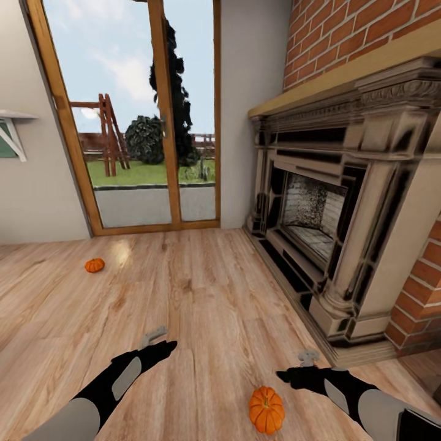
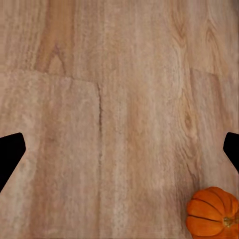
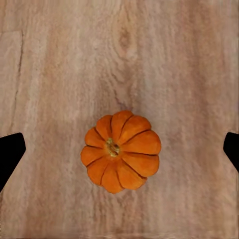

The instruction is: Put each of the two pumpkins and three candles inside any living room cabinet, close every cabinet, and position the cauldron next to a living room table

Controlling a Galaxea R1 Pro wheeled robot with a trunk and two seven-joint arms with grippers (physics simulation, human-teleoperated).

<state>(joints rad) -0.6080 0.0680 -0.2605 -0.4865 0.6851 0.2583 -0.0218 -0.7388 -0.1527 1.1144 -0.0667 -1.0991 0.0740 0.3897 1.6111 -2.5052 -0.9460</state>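
While pincers hover – near pumpkin [image 1: 266, 409] rests on floor [image 1: 202, 294].

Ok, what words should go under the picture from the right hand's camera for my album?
Seen from above, an orange pumpkin sits alone on the wooden floor between the open fingers.

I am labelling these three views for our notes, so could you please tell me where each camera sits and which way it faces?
Head view: on the robot's head, looking forward and down over the wooden floor toward a glass door and fireplace; both arms show.
Left wrist view: near the left gripper, facing the floor; dark fingertips at both edges.
Right wrist view: near the right gripper, facing straight down onto the near pumpkin.
Shared: that pumpkin appears in all three.
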